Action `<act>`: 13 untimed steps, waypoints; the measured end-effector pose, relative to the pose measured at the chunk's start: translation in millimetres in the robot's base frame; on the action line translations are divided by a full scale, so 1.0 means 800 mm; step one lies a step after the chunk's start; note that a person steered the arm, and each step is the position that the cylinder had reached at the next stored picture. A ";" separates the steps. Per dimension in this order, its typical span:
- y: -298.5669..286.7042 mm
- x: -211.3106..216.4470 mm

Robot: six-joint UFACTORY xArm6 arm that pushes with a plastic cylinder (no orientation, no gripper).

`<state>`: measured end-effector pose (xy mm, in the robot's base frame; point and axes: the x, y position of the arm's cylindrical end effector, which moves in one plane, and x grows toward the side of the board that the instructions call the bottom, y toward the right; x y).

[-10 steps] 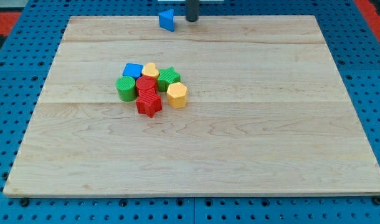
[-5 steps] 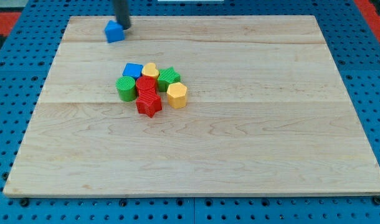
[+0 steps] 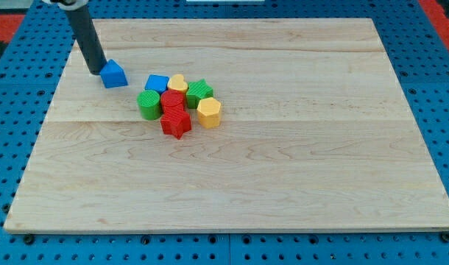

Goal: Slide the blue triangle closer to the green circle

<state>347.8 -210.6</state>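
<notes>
The blue triangle (image 3: pixel 114 74) lies on the wooden board (image 3: pixel 283 162) at the upper left. My tip (image 3: pixel 96 70) touches its left side, and the dark rod rises toward the view's top left. The green circle (image 3: pixel 149 104) sits a short way to the lower right of the triangle, at the left edge of a tight cluster of blocks.
The cluster holds a blue cube (image 3: pixel 157 83), a yellow block (image 3: pixel 177 84), a green star (image 3: pixel 199 92), a yellow hexagon (image 3: pixel 208 112), a red block (image 3: pixel 172 101) and a red star (image 3: pixel 176 123). A blue pegboard (image 3: pixel 445 110) surrounds the board.
The blue triangle has slid from the top edge near the middle to the left and then down toward the cluster. My tip has moved with it and is now on its left side.
</notes>
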 end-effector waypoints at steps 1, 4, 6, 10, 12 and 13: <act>-0.009 -0.037; 0.038 -0.045; 0.024 0.050; -0.022 0.115; 0.023 0.125; 0.012 0.158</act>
<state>474.4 -201.3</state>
